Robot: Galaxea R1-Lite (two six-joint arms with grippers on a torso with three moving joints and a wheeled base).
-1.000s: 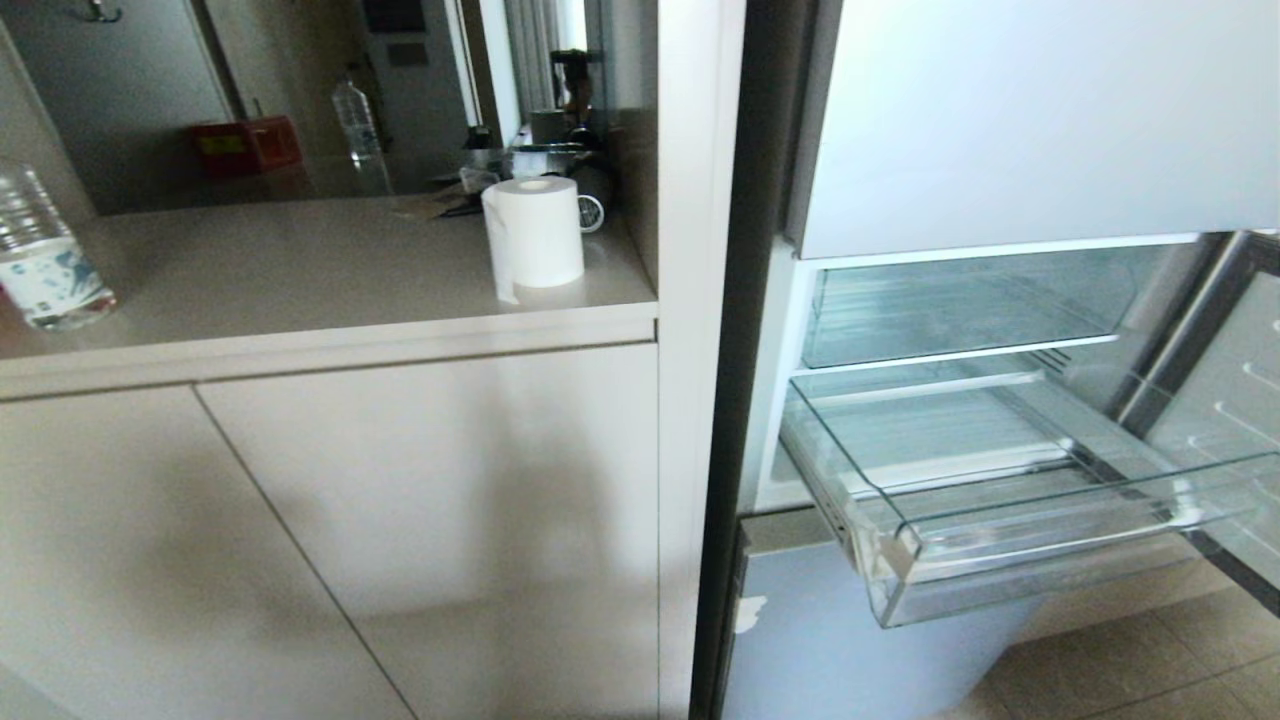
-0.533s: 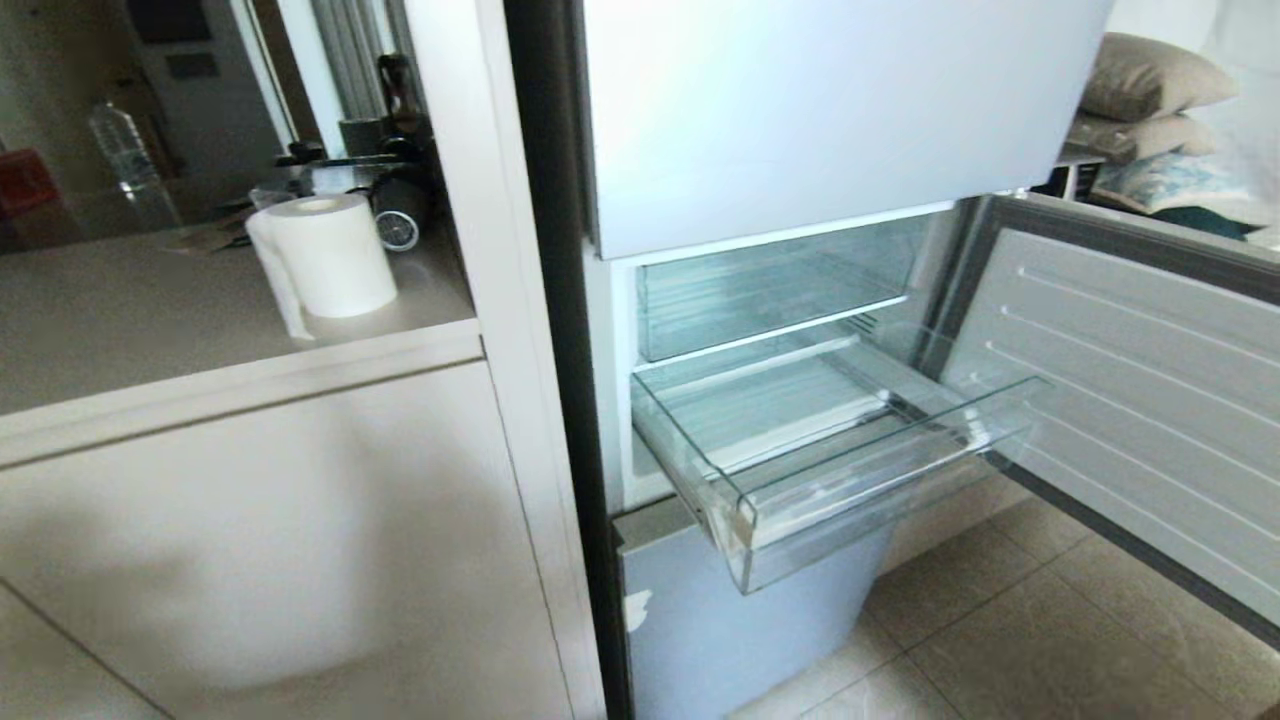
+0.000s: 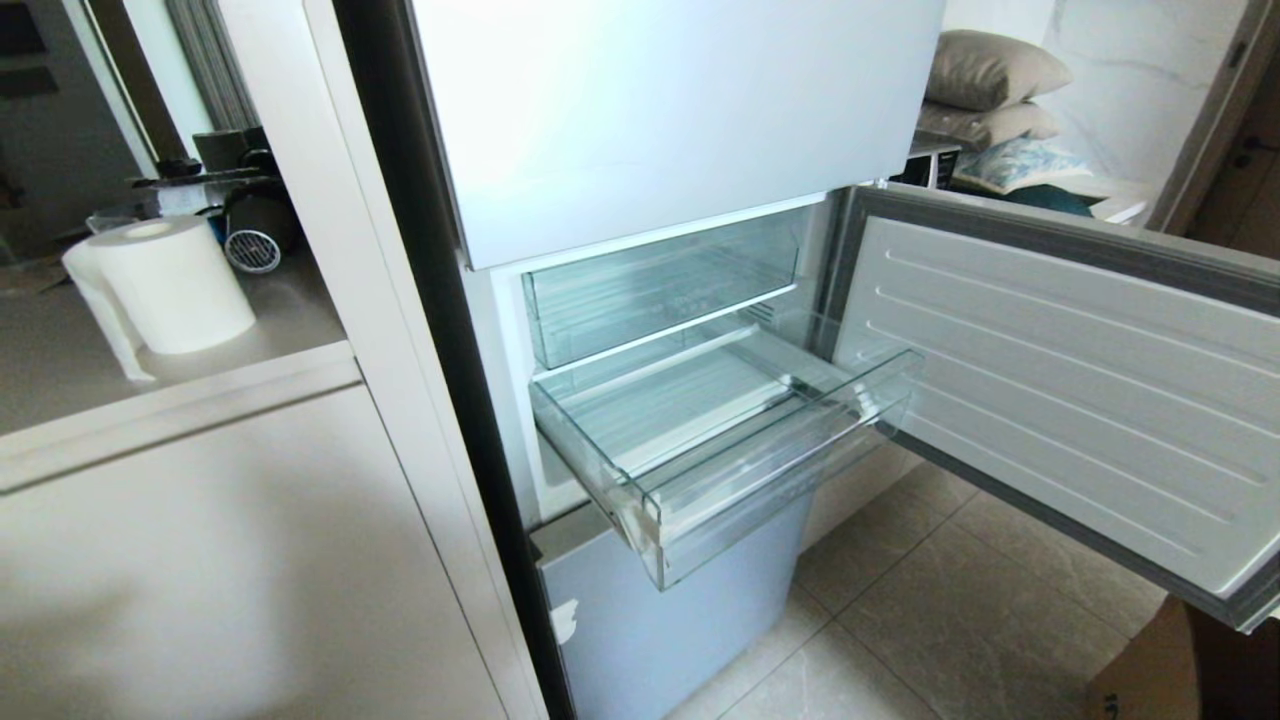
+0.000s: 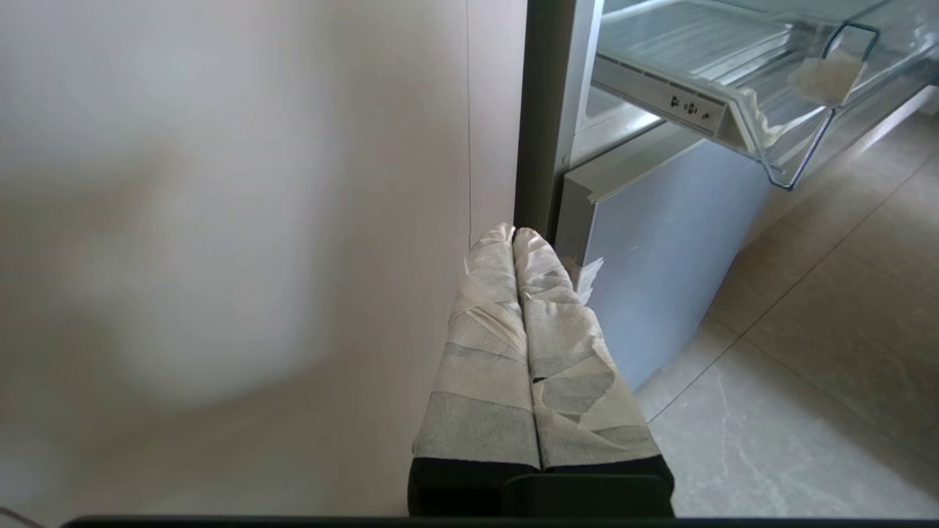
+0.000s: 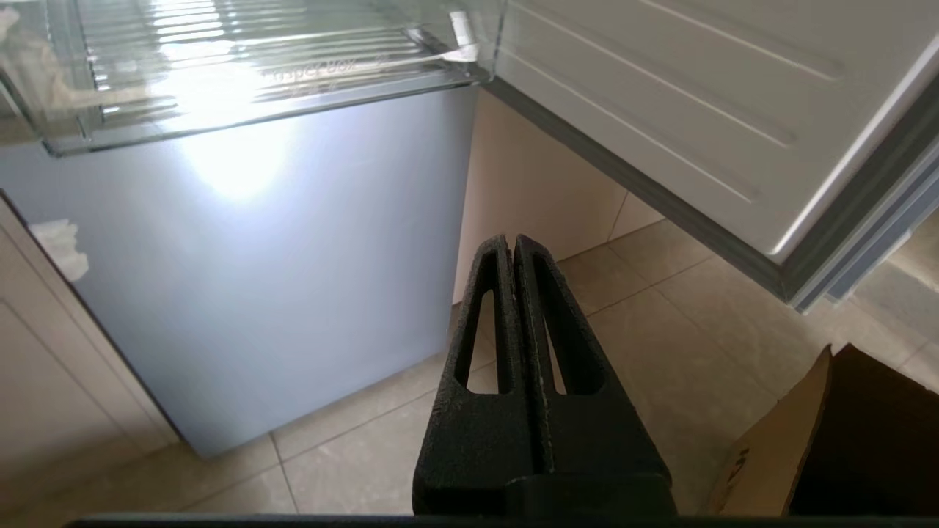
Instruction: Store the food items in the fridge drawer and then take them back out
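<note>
White paper roll (image 3: 165, 285) stands on the pale counter (image 3: 60, 385) at the far left of the head view, with a small dark round appliance (image 3: 255, 235) just behind it. Right of the counter comes the beige cabinet front (image 3: 230, 570), then the dark edge of the fridge. The fridge drawer (image 3: 760, 480) of clear plastic is pulled out below a second clear drawer (image 3: 660, 290) that sits pushed in; nothing red lies in either, and the food items appear in no view. Under the open drawer is a pale-blue lower door panel (image 3: 680, 610). Farther right the middle fridge door (image 3: 1060, 390) hangs swung wide over the tiled floor (image 3: 940, 620), with cushions (image 3: 990, 85) behind it and a cardboard box (image 3: 1180, 670) at the bottom right corner.

The left gripper (image 4: 513, 233), its fingers wrapped in pale tape and pressed together, hangs low beside the cabinet near the fridge edge. The right gripper (image 5: 510, 240), black fingers pressed together and empty, points at the floor below the open drawer.
</note>
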